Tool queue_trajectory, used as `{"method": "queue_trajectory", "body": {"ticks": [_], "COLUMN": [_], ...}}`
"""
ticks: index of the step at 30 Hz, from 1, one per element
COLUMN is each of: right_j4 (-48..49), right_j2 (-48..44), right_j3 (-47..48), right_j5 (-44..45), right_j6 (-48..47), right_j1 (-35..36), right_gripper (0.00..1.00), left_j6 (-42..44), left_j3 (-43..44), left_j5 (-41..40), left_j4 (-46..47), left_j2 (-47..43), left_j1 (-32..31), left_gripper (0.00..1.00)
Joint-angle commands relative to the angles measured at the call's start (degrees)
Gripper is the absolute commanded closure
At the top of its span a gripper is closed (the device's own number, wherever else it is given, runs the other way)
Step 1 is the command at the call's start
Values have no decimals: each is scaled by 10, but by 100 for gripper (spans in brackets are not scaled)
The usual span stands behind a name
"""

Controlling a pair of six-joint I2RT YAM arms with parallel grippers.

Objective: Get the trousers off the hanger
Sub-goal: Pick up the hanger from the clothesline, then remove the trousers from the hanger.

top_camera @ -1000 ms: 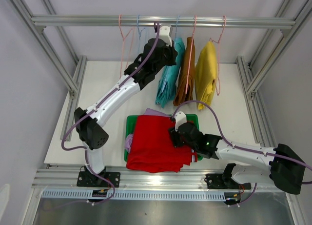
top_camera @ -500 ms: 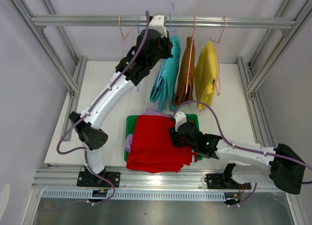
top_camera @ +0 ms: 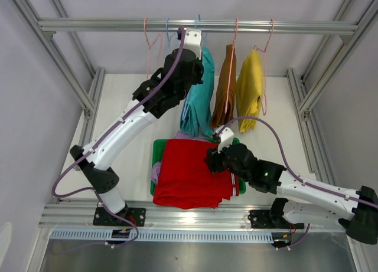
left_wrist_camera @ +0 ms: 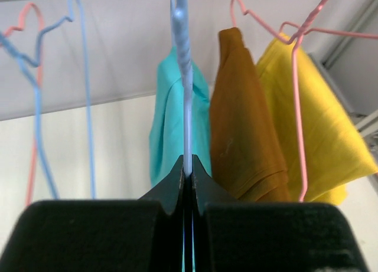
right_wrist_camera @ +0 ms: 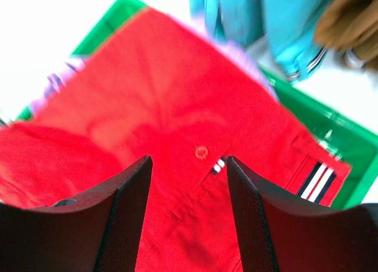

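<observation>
Left gripper (left_wrist_camera: 187,173) clamped on light-blue hanger (left_wrist_camera: 185,77), teal trousers (top_camera: 196,101) hanging at 12 o'clock of green tray (top_camera: 157,147). Right gripper (right_wrist_camera: 188,166) jaws apart above red trousers (top_camera: 189,174).

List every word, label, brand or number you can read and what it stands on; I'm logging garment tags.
No readable text in any view.
The striped tab on the red trousers: dark and white stripes only, no letters.
The button: too blurred to show any marking.
</observation>
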Motion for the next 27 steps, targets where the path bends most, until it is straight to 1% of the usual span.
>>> {"method": "queue_trajectory", "body": {"ticks": [1,3,4,7,10,11,12,13,14,16,22,25,27], "right_j4": [-19,-29,-30,-26,-6,6,14,24,44,56,91,151,168], "right_j2": [-17,-14,-12,-2,12,17,22,30,35,54,105,122,138], "right_j3": [51,73,80,101,114,120,124,125,125,132,156,152,152], "right_j5": [22,30,33,59,100,115,131,133,135,136,144,150,157], "right_j6": [-8,-16,-19,-34,-57,-62,-67,-81,-87,-100,-125,-143,-171], "right_j1": [5,8,10,18,25,27,28,27,27,28,27,27,26], "right_gripper": [41,40,40,37,32,31,30,30,29,28,26,26,26], "left_j6": [54,57,57,39,21,18,16,11,7,5,-17,-21,-25], "left_j3": [-30,-47,-70,-112,-157,-190,-203,-213,-245,-279,-334,-357,-365], "left_j5": [-104,-116,-120,-127,-121,-117,-114,-114,-115,-104,-89,-80,-75], "left_j4": [39,39,36,26,32,36,42,49,56,82,91,102,107], "left_j2": [-66,-82,-88,-104,-121,-126,-130,-133,-142,-150,-162,-175,-187], "left_j1": [-23,-30,-32,-34,-34,-34,-34,-34,-34,-34,-34,-34,-34], "left_gripper": [99,100,100,100,100,100,99,100,100,100,99,100,100]}}
